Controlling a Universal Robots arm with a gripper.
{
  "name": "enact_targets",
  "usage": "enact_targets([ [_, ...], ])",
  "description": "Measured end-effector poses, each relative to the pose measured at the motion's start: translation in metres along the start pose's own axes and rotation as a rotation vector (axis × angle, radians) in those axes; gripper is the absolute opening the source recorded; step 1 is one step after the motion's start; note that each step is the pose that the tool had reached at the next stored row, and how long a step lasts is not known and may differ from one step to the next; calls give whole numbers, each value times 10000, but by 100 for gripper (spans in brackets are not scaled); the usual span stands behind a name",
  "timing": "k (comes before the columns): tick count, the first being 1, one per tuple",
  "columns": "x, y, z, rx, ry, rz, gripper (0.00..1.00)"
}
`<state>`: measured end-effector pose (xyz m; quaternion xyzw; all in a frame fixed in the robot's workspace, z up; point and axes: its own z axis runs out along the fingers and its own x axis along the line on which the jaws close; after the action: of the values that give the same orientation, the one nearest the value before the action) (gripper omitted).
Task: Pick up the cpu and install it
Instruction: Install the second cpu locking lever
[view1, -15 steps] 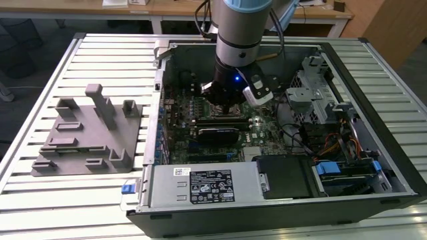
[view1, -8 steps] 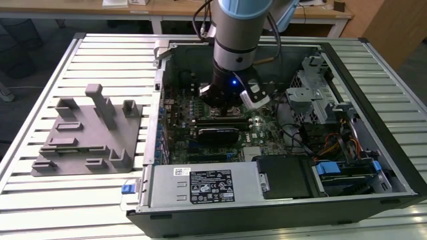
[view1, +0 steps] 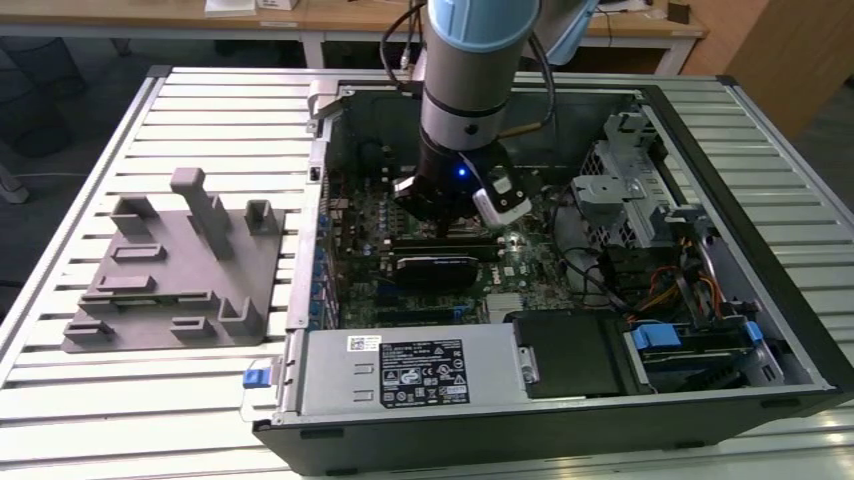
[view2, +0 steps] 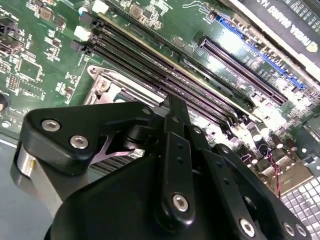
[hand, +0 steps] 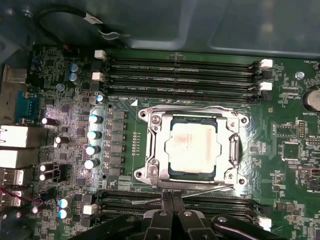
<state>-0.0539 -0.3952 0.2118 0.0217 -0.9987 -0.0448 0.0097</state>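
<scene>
CPU (hand: 192, 146) first: our fingers (hand: 171, 206), pressed together and holding nothing, hang at the lower middle of the first wrist view, just below it. We see it lying flat in the socket frame (hand: 192, 149) at frame centre, pale top up, edges parallel to the memory slots (hand: 182, 75); being square, it has no long axis. In the exterior view our gripper (view1: 447, 215) sits inside the computer case (view1: 561, 400), with the grey fixture (view1: 174, 265) at the exterior view's left.

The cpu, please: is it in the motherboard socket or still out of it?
In: the cpu lies flat inside the socket frame in the first wrist view, apart from the gripper.
</scene>
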Motion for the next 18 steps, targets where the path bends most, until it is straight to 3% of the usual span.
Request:
enact_targets([
  [6,16,-63,20,-242,-11,-4,11],
  [12,21,-140,23,-763,-33,-15,11],
  [18,70,-196,38,-798,-35,-16,11],
])
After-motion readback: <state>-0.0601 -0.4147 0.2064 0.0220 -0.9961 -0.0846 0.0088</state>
